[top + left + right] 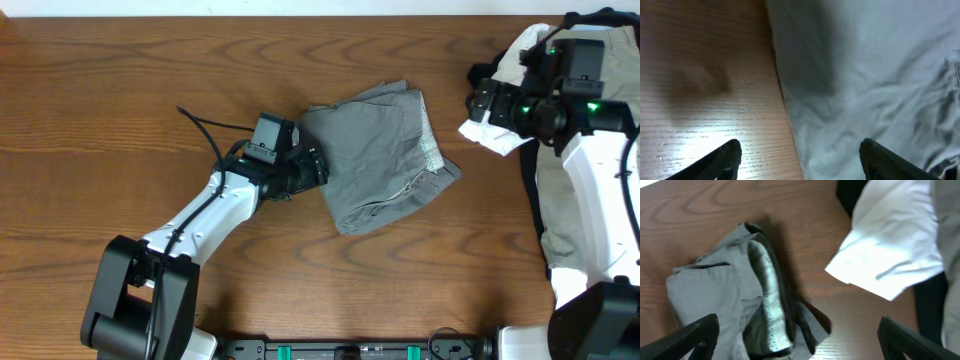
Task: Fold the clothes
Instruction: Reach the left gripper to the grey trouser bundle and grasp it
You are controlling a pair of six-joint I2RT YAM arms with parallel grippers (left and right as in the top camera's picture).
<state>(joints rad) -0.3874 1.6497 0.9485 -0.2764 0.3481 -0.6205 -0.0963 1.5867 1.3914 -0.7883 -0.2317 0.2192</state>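
Observation:
A grey pair of shorts [378, 158] lies folded in a rough bundle at the middle of the wooden table; it also shows in the left wrist view [865, 75] and in the right wrist view [725, 295]. My left gripper [318, 168] is open and low at the bundle's left edge, one finger over the wood and one over the cloth [800, 155]. My right gripper [487, 103] is open and empty, held above the table to the right of the shorts [797, 335]. A white garment [500, 132] lies below it, also seen in the right wrist view [890, 255].
A heap of white and dark clothes [585, 190] lies along the table's right side under the right arm. The bare wooden table [120, 90] stretches to the left of the shorts.

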